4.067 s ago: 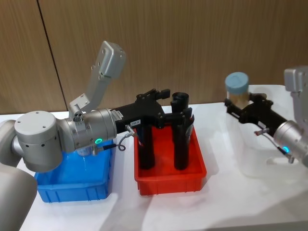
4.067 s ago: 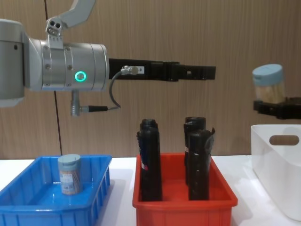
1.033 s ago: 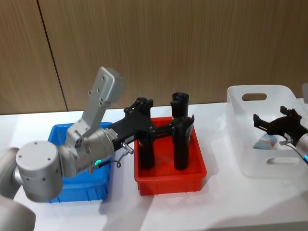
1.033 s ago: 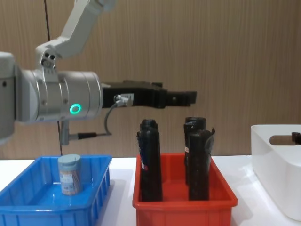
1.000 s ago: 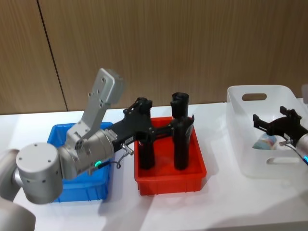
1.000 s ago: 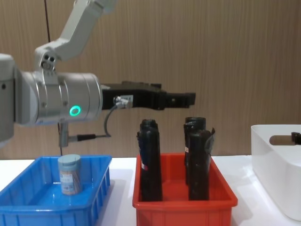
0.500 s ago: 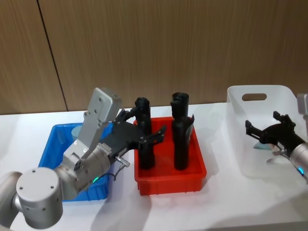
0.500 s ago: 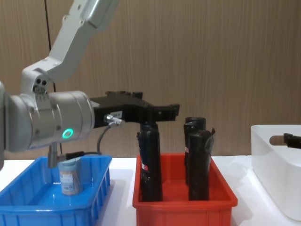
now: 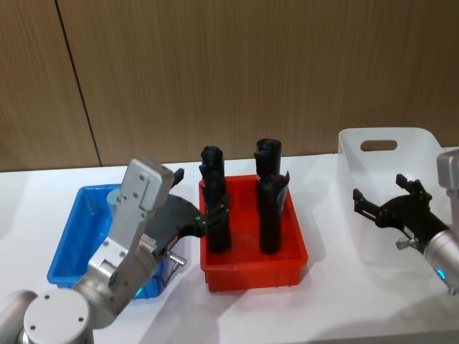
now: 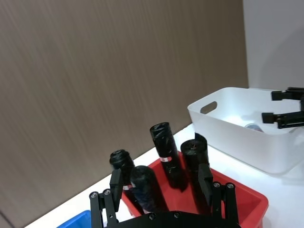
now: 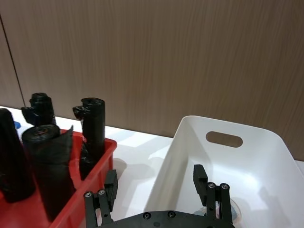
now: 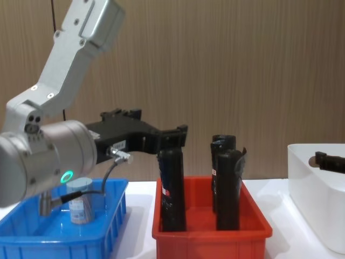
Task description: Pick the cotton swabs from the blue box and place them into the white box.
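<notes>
One jar of cotton swabs [image 12: 80, 202] stands upright in the blue box [image 12: 32, 240] at the left; its lid [image 9: 115, 195] peeks out beside my left arm. My left gripper [image 9: 201, 192] hangs open and empty above the gap between the blue box and the red bin, with one finger close to a black cylinder. The white box [image 9: 380, 147] stands at the right, and a pale blue-grey lid [image 10: 252, 126] shows inside it. My right gripper [image 9: 380, 190] is open and empty above the white box's near left part.
A red bin [image 9: 251, 271] in the middle holds several tall black cylinders [image 9: 269, 208], which rise to about the height of my left gripper [image 12: 161, 129]. A wooden wall runs behind the white table [image 9: 323, 301].
The right gripper held a swab jar over the white box, let it go inside, and has drawn back empty. The left arm has pulled back and sunk toward the blue box.
</notes>
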Robot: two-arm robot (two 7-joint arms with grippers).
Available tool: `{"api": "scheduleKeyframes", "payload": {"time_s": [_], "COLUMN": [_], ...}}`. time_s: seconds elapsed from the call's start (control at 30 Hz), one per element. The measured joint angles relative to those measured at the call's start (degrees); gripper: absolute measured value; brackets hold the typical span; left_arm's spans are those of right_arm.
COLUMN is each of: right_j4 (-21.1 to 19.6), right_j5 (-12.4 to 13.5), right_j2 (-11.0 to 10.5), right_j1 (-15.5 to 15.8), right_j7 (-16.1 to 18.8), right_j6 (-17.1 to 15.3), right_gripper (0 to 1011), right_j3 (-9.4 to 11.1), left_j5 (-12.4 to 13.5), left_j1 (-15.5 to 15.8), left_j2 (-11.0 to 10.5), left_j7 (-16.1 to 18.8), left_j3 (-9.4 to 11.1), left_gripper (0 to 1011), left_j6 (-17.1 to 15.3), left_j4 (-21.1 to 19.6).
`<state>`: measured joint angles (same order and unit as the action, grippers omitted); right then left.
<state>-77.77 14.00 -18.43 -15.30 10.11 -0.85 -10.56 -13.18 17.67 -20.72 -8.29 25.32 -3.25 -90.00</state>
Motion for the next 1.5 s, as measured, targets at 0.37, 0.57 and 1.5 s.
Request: {"api": "scheduleKeyframes", "payload": {"time_s": [0.37,0.57,1.5], "right_j4": [-7.9,-12.5,-23.5], "right_j5": [0.9,1.4,2.5], "right_j2": [-0.3,-0.5,-0.9], "right_j1": [5.4,8.6,16.1], "right_j7": [-2.1,-3.4,-6.3], "right_j6": [-0.4,-0.6,-1.1], "right_gripper": [1001,1002,1001], "right_j3": [-0.8,-1.3,-2.4], "left_j5": [1.5,1.7,1.7], "left_j1": [-3.7,-4.1,-4.1], "left_j2": [-1.1,-1.2,-1.2], "left_j7": [6.9,7.6,7.7], "left_j3": [0.7,0.7,0.7], "left_gripper": [1004,1004,1004], "left_j6": [2.2,2.5,2.5], "left_j4": [-2.9,-3.2,-3.2]}}
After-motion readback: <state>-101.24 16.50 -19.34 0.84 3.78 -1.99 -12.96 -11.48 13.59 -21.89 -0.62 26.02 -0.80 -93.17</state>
